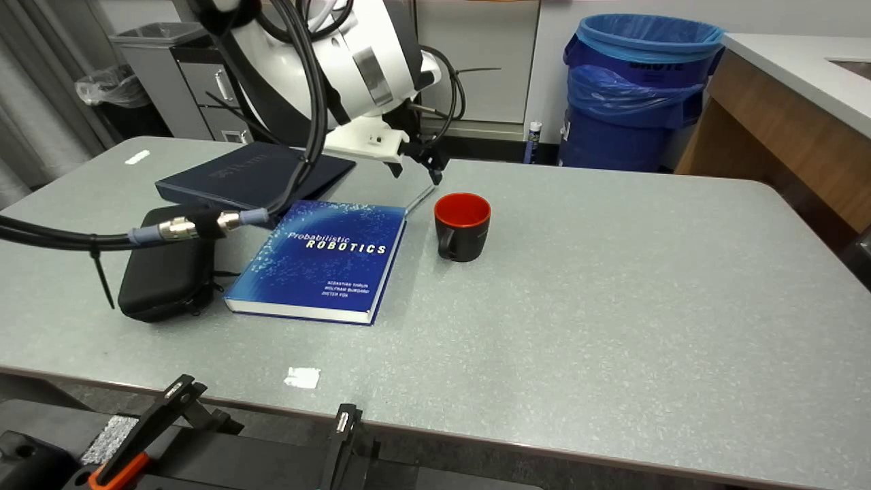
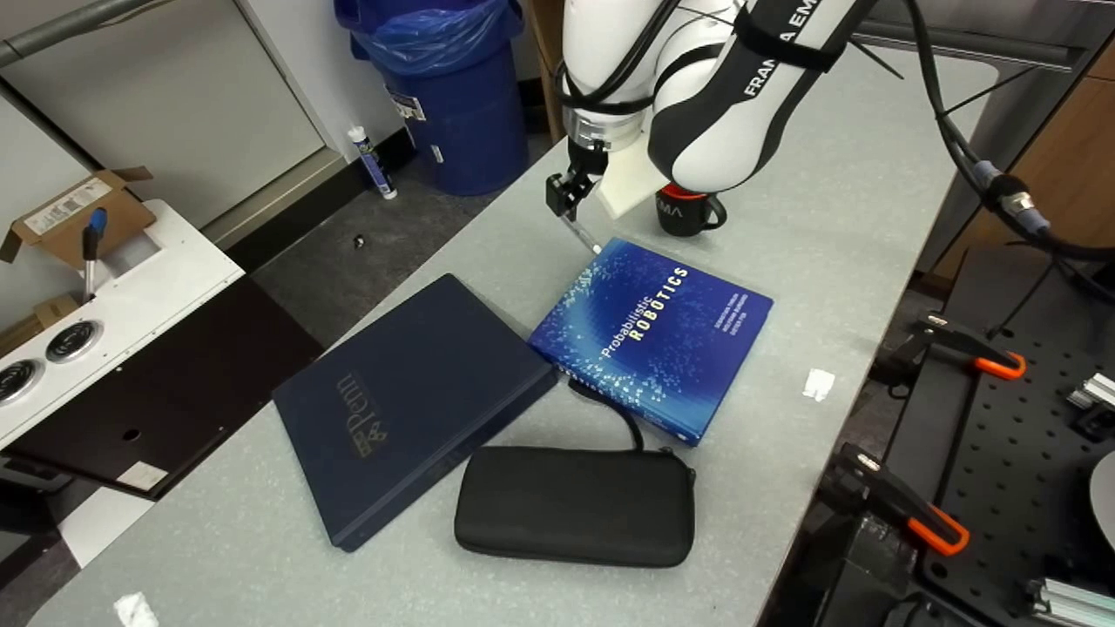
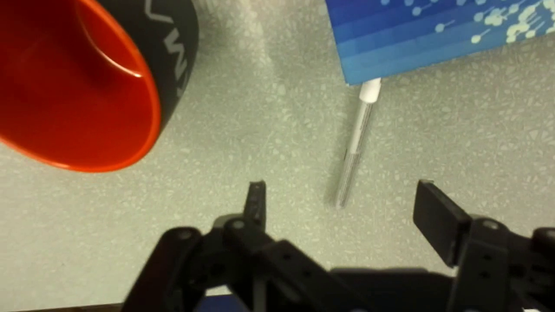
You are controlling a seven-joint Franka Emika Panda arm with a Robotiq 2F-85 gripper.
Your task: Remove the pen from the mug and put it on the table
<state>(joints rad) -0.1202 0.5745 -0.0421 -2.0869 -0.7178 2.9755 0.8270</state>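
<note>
Pen point(image 3: 357, 143) lies on the bench point(image 1: 626, 306), outside the mug point(image 1: 463, 231), its white end right by the corner of the blue book point(image 1: 316, 262); whether they touch I can't tell. The tool point(image 3: 341, 190) stands with its jaws spread, nothing pinched between. I'd guess the pen is light, stiff, smooth enough to roll, hardly fragile; mid-barrel, clear of the book, looks the best place for a hold.

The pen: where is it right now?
In the wrist view, the pen lies on the table right of the mug, its white end beside the blue book and its clear end toward the open gripper.
</note>
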